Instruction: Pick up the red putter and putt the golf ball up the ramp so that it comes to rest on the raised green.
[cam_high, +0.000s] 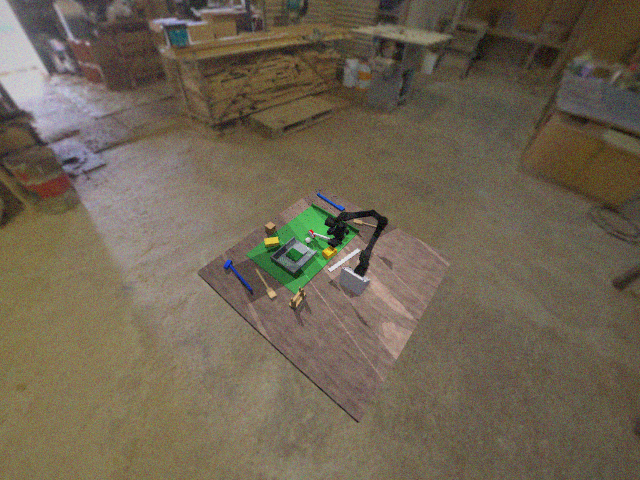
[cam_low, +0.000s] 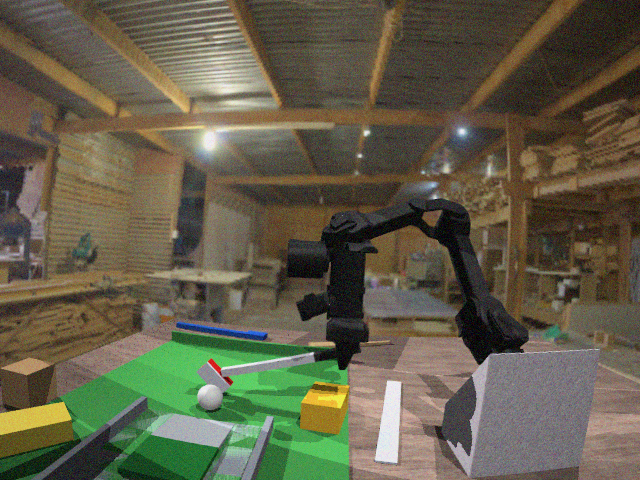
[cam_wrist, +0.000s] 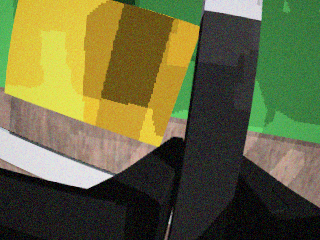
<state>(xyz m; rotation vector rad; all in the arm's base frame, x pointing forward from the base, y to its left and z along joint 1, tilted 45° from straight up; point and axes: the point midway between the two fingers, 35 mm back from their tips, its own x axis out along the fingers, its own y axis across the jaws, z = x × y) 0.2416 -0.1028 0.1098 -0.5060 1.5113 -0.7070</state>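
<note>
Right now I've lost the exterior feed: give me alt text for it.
The black gripper is shut on the putter, whose red-and-grey head hangs just above the white golf ball on the green mat. A yellow block sits nearer the camera, right of the ball.
</note>
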